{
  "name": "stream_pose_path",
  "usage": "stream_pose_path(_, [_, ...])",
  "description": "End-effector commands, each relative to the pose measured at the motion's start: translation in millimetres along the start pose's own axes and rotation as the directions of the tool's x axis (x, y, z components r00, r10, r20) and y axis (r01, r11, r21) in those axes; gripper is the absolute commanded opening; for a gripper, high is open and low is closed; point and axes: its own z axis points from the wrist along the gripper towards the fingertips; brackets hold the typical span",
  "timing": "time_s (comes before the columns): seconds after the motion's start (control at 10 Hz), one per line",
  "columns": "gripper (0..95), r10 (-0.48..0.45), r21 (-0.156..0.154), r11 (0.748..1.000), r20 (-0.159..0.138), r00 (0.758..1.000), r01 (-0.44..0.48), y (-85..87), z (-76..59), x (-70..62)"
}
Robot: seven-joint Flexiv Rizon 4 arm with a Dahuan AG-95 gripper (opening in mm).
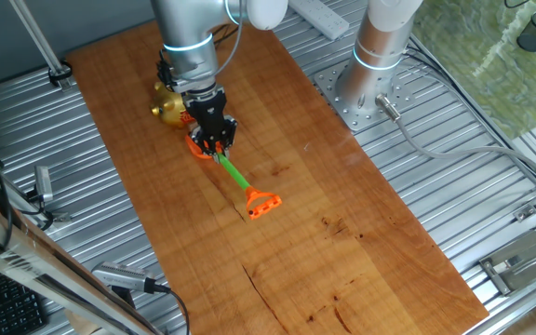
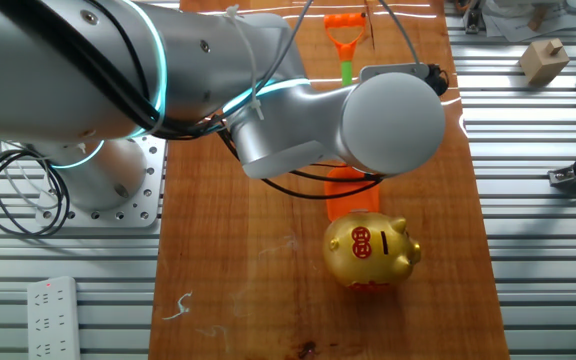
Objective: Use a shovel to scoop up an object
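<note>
The shovel lies along the wooden board: orange blade [image 1: 196,146], thin green shaft [image 1: 235,175], orange D-shaped loop [image 1: 263,204]. My gripper [image 1: 217,146] is down on the shaft right next to the blade, its black fingers [image 1: 226,138] drawn together around it. In the other fixed view my arm hides the gripper; the loop [image 2: 345,30], a piece of shaft [image 2: 347,70] and part of the blade [image 2: 353,190] show. The tiny grey-tan block is not visible in either view.
A shiny gold piggy bank [image 2: 371,250] [image 1: 167,104] with red marks stands right by the blade, half hidden behind my arm. A second arm's base [image 1: 370,88] stands on the metal table. A tan box [image 2: 543,60] sits off the board.
</note>
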Motion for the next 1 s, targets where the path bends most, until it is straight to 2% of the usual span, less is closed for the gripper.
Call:
stream_pose_path(0.1, [0.0, 0.002, -0.005, 1.000, 0.003, 1.000, -0.002, -1.9, -0.7, -0.8])
stream_pose_path(1.0, [0.0, 0.003, -0.008, 1.000, 0.001, 1.000, -0.003, -4.3, 1.3, -4.0])
